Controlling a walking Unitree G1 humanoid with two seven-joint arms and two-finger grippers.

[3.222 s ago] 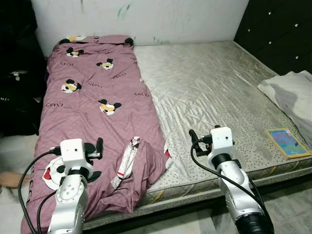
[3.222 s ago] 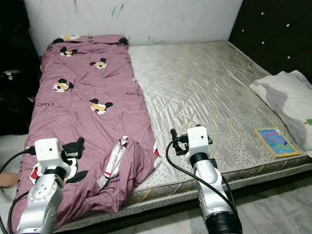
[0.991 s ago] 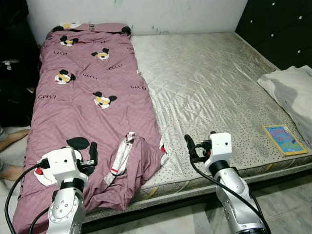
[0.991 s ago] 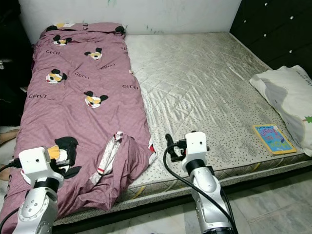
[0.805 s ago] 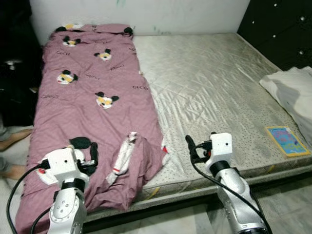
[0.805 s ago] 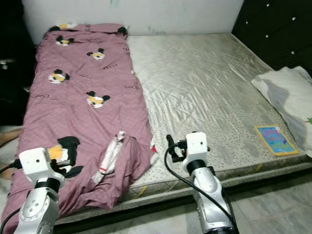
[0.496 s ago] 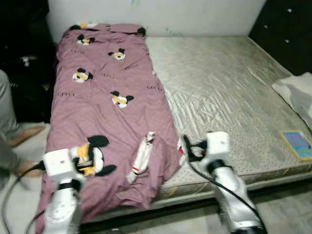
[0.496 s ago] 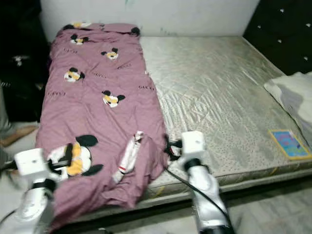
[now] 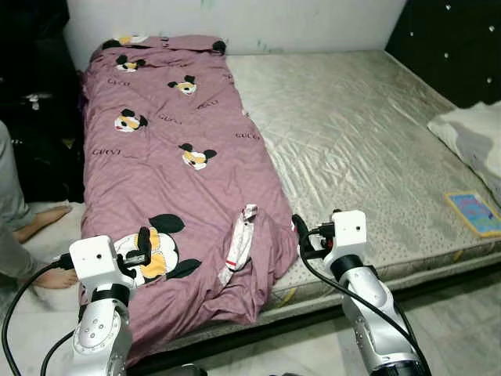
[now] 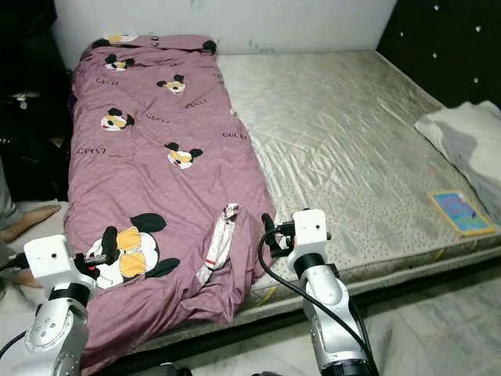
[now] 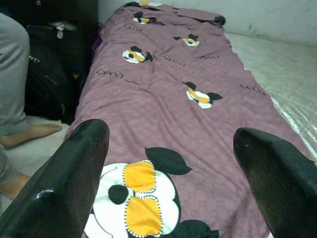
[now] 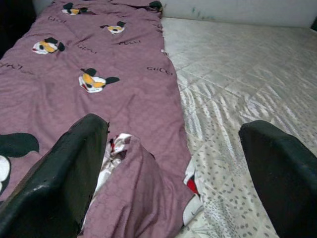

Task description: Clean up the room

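A purple blanket (image 9: 180, 157) printed with cartoon mice covers the left half of the bed, and its near corner (image 9: 244, 239) is bunched up with a white striped fold showing. My left gripper (image 9: 143, 243) hovers open over the blanket's near edge by a large mouse print (image 11: 138, 198). To the right of the bunched corner, my right gripper (image 9: 300, 235) stands open at the mattress edge, with that corner (image 12: 133, 198) lying below it in the right wrist view. Neither gripper holds anything.
The bare grey mattress (image 9: 352, 125) takes up the right half of the bed. A white pillow (image 9: 473, 137) and a thin colourful book (image 9: 473, 213) lie at its right side. A person's grey trouser leg (image 9: 6, 204) and bare foot (image 9: 39, 222) stand at the left by dark bags (image 9: 39, 117).
The whole view has shifted as I moved left along the bed's foot. My right gripper now sits beside the bunched corner, and a person's leg has come into view.
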